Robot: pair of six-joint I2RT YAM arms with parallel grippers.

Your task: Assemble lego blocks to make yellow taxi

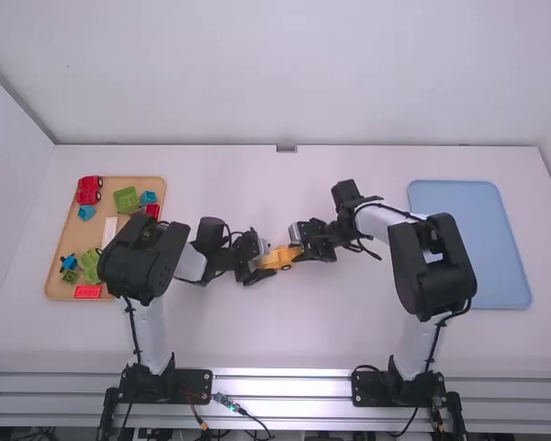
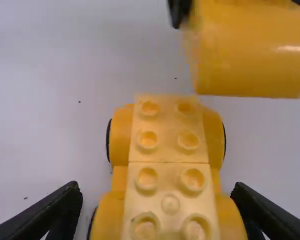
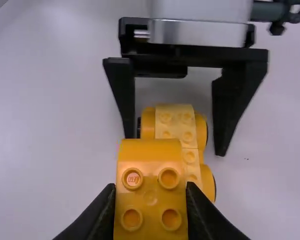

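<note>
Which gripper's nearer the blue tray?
Right. In the high view, the right gripper is left of the tray, near mid-table; the left gripper is farther left, at the wheeled yellow base.

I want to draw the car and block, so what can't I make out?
- High view: part of the tray, behind the right arm.
- Left wrist view: one end of the car, cut off by the bottom edge; some of the block, past the top and right edges.
- Right wrist view: part of the car, behind the block.
</note>
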